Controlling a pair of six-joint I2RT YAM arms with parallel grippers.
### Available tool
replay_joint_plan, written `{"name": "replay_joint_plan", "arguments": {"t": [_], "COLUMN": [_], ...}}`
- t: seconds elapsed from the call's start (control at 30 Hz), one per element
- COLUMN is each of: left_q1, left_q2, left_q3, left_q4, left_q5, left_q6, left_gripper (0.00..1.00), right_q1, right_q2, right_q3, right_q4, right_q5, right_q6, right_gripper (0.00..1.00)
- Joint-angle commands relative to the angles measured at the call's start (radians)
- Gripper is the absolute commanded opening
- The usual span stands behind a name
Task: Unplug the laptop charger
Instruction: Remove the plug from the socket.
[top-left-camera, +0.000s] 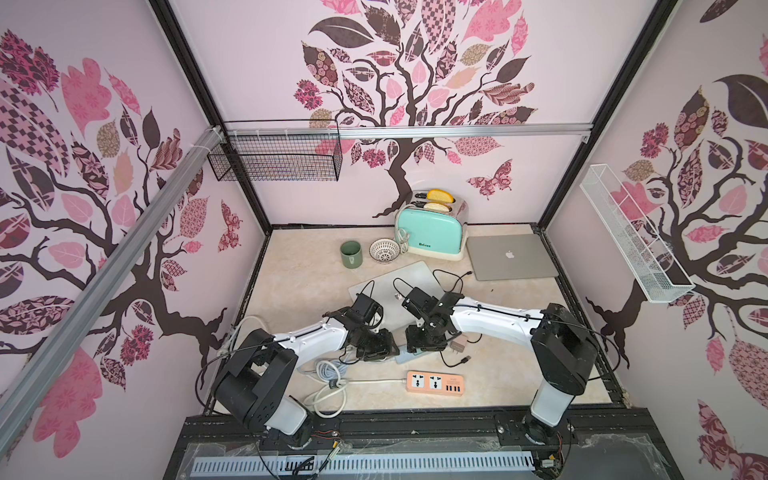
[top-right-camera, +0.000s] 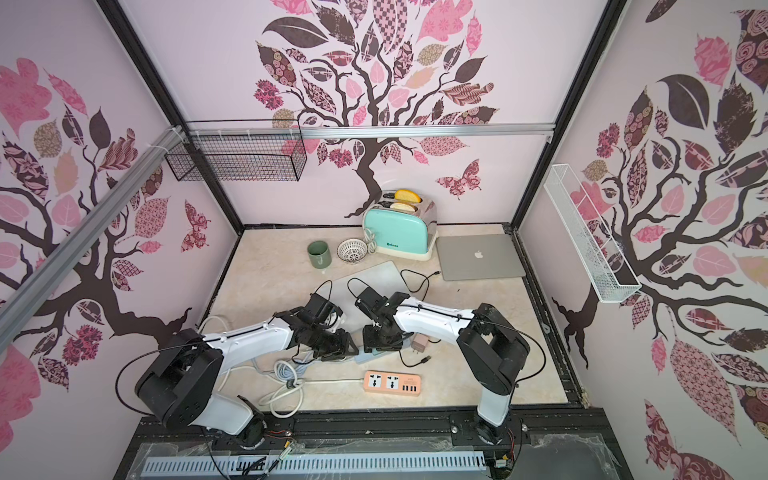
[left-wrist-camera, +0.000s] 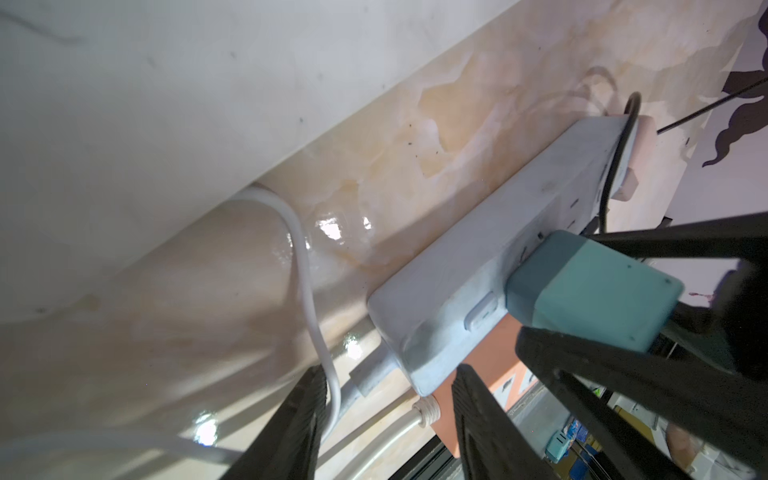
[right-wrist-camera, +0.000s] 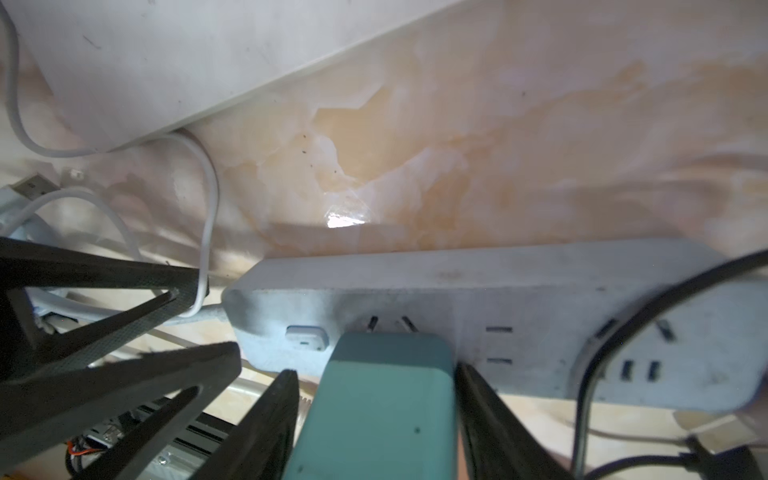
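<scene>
Your laptop charger (right-wrist-camera: 386, 395), the teal brick, sits plugged into the pale grey power strip (right-wrist-camera: 457, 291), in the socket next to the strip's switch (right-wrist-camera: 306, 334). The brick sits flush against the strip. Your right tool (right-wrist-camera: 376, 372) is closing on the charger: its fingers (right-wrist-camera: 482, 415) stand at the brick's two opposite sides. Your left tool (left-wrist-camera: 388, 370) stands spread at the strip's cord end, with the corner of the strip between its fingers and nothing clamped; in the right wrist view one fingertip touches that end of the strip. A thin white cable (left-wrist-camera: 307, 291) curls past the other finger. At the strip's far end a black cable (left-wrist-camera: 615, 166) crosses over it, and a pink adapter (top-left-camera: 459, 347) lies on the worktop (top-left-camera: 299, 282) just beside that end. In both top views the two wrists meet over the strip near the front middle of the worktop, hiding the charger; only a sliver of the strip shows beneath them. An orange power strip (top-left-camera: 434, 382) lies just in front, toward the arms' bases, with a coiled white cord (top-left-camera: 328, 374) on the left arm's side of it. Behind the arms lies a grey mat (top-left-camera: 399, 278); farther back stand a green mug (top-left-camera: 351, 253), a white basket bowl (top-left-camera: 384, 250) and a mint toaster (top-left-camera: 432, 228) with toast in its slots, and a closed laptop (top-left-camera: 511, 257) lies beside the toaster, well apart from the charger.
</scene>
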Motion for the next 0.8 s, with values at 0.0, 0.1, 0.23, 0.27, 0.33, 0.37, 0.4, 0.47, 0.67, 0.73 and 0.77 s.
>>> {"name": "replay_joint_plan", "arguments": {"t": [0.0,0.1,0.23,0.27,0.33,0.37,0.4,0.47,0.67,0.73,0.77], "left_q1": [-0.006,-0.016,-0.035,-0.039,-0.043,-0.044,-0.047,-0.052,-0.060,-0.062,-0.062], "left_q2": [0.018,0.027,0.042,0.048,0.054,0.057,0.059,0.063,0.084,0.092,0.096], "left_q3": [0.015,0.021,0.034,0.035,0.032,0.031,0.030,0.028,0.016,0.009,0.006], "left_q4": [0.011,-0.018,-0.058,-0.065,-0.071,-0.073,-0.075,-0.081,-0.093,-0.097,-0.100], "left_q5": [-0.027,-0.064,-0.131,-0.142,-0.155,-0.162,-0.167,-0.177,-0.196,-0.201,-0.205], "left_q6": [0.007,0.020,0.040,0.044,0.047,0.048,0.048,0.051,0.051,0.051,0.050], "left_gripper": [0.51,0.51,0.50,0.50,0.49,0.49,0.49,0.48,0.47,0.47,0.46], "right_q1": [0.005,0.007,0.010,0.011,0.010,0.010,0.010,0.010,0.011,0.011,0.010], "right_q2": [0.021,0.028,0.024,0.021,0.015,0.012,0.008,0.001,-0.041,-0.056,-0.061], "right_q3": [0.025,0.031,0.021,0.019,0.016,0.018,0.021,0.034,0.071,0.074,0.074], "right_q4": [-0.018,-0.020,-0.014,-0.012,-0.007,-0.003,-0.001,-0.002,0.008,0.015,0.015], "right_q5": [0.027,0.025,0.028,0.030,0.033,0.035,0.035,0.037,0.041,0.041,0.043], "right_q6": [-0.017,-0.019,-0.023,-0.023,-0.023,-0.021,-0.020,-0.019,-0.021,-0.023,-0.021], "right_gripper": [0.59,0.56,0.49,0.47,0.45,0.44,0.43,0.41,0.40,0.40,0.41]}}
